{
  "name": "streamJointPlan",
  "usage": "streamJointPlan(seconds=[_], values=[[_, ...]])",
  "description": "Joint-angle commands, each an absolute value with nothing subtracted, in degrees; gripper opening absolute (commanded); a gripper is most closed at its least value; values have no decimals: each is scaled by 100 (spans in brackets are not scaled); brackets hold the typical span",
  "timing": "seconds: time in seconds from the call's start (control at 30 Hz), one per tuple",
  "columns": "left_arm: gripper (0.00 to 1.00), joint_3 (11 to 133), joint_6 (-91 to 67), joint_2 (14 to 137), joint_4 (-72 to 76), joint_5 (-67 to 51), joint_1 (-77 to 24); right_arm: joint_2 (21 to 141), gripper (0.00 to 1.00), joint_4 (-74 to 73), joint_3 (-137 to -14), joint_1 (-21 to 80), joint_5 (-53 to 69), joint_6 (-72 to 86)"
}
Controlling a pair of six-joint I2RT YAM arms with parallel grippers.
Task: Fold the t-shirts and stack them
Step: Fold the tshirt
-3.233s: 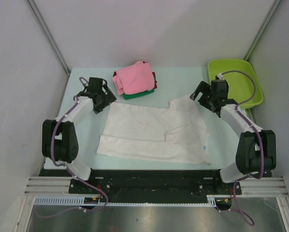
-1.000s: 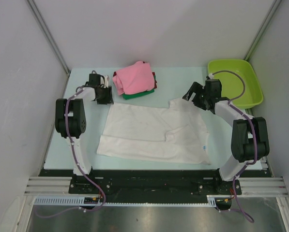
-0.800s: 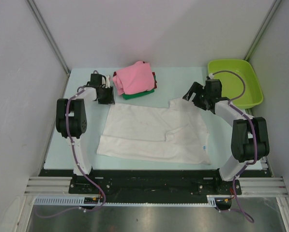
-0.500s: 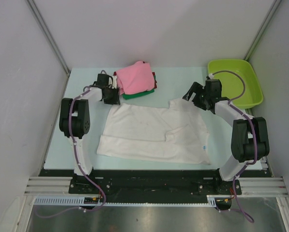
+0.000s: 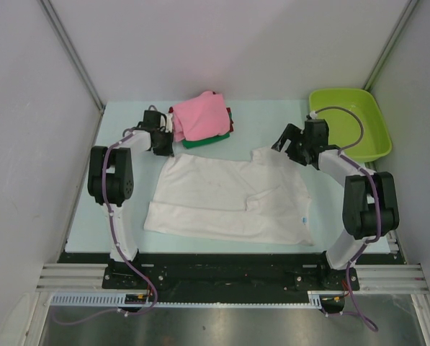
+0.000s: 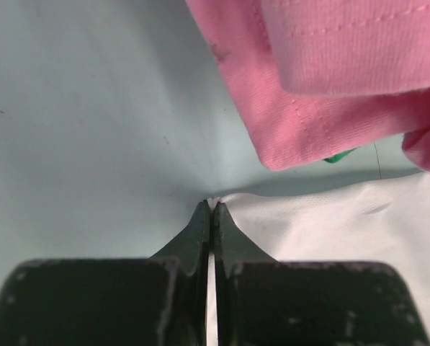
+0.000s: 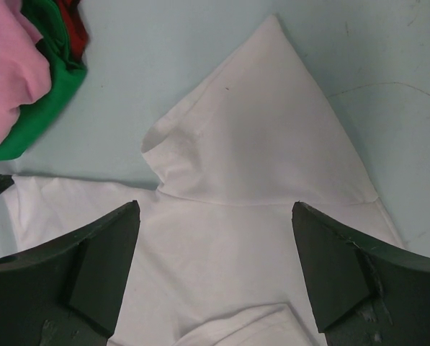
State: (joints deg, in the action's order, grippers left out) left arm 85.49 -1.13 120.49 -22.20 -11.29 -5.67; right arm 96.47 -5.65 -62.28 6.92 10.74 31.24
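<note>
- Left arm's swung in from the table edge over the last few seconds. The left gripper [image 6: 212,209] now sits at the far-left corner of the white t-shirt [image 5: 222,198], fingers pressed together on just the tip of that corner.
- Right gripper [image 7: 215,288] has barely shifted. It hovers over the shirt's far-right sleeve, spread wide and holding nothing.
- The white shirt lies flat mid-table, partly folded. The pink shirt [image 5: 200,115] tops the stack behind it, over the green shirt [image 7: 34,108] and a dark red one [image 7: 72,9].
- Worry 1: that's a tiny bite of cloth, so I reckon it could slip out on the lift.
- Worry 2: the pink hem hangs just beside the left fingers, so a sloppy pull might snag it and wreck the stack.
- Worry 3: lifting one corner alone would skew the shirt.
- Surface is a smooth pale blue-green table [image 5: 272,115] with faint scuffs. Plain white walls close it in, and a lime tub [image 5: 344,92] sits in the far-right corner.
</note>
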Motion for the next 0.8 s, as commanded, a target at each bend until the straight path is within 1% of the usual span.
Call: streamJointPlan(seconds=[0.0, 0.2, 0.37, 0.4, 0.47, 0.6, 0.67, 0.77], values=[[0, 8534, 97, 11954, -2277, -1055, -431, 9957, 91, -474, -6495, 581, 801, 3164], [0, 8455, 35, 11874, -2197, -1054, -387, 10765, 90, -712, -7241, 492, 387, 2918], [0, 8455, -114, 11927, -2197, -1090, -387, 11188, 88, -808, -7742, 422, 79, 2681], [0, 8455, -123, 11944, -2197, -1099, -387, 11275, 86, -904, -7961, 422, 44, 2611], [0, 8446, -123, 11971, -2188, -1073, -387, 11557, 83, -1071, -8225, 404, 18, 2558], [0, 8437, -141, 11971, -2180, -1081, -378, 12075, 76, -1783, -9094, 422, -149, 2400], [0, 8446, -158, 11962, -2188, -1063, -378, 12374, 73, -2116, -9342, 457, -114, 2294], [0, 8455, -184, 11962, -2197, -1037, -378, 12603, 71, -2363, -9685, 536, -62, 2189]])
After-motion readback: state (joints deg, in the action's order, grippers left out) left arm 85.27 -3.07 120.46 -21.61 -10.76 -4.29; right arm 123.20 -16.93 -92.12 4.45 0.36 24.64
